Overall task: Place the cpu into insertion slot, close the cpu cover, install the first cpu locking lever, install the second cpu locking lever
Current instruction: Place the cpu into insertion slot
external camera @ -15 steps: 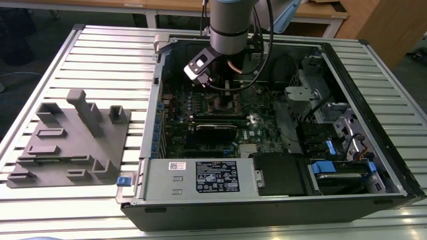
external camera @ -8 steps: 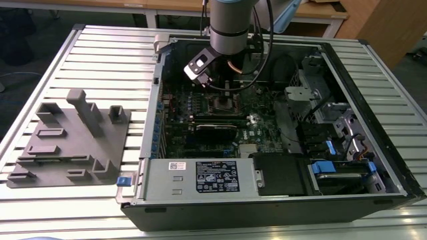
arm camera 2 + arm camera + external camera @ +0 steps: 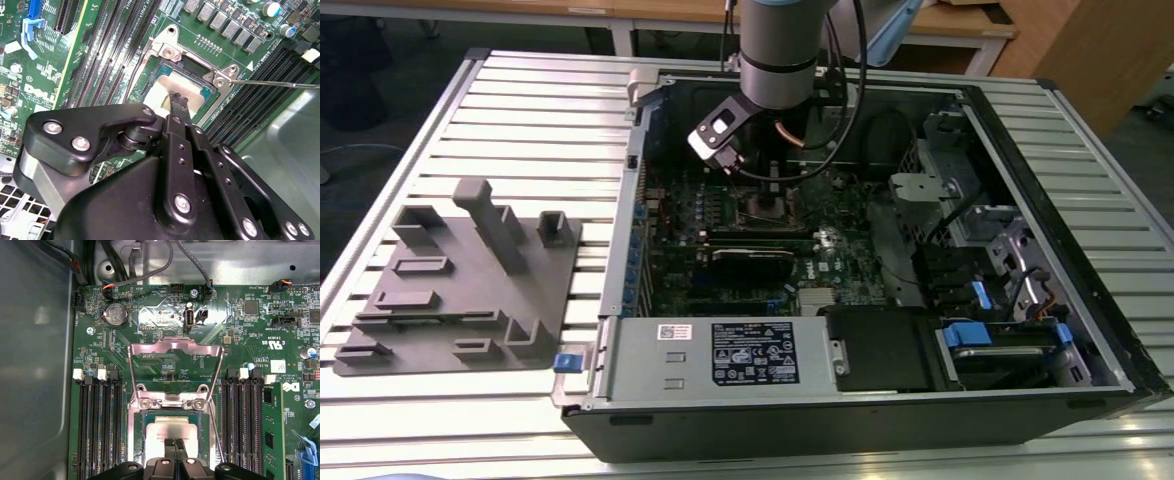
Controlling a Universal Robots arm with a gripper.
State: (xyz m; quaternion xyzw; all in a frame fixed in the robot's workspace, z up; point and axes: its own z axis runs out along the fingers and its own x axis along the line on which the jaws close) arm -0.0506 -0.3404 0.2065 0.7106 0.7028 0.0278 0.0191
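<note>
Here, the closed pincer (image 3: pixel 174 442) touches the cpu (image 3: pixel 162 430).

Exterior view high, far — both wrist views hug the insertion slot (image 3: pixel 148 436) (image 3: pixel 192 67).

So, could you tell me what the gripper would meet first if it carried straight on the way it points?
Probably the cpu, seated in the insertion slot directly beneath the gripper; the gap between them is unclear.
</note>
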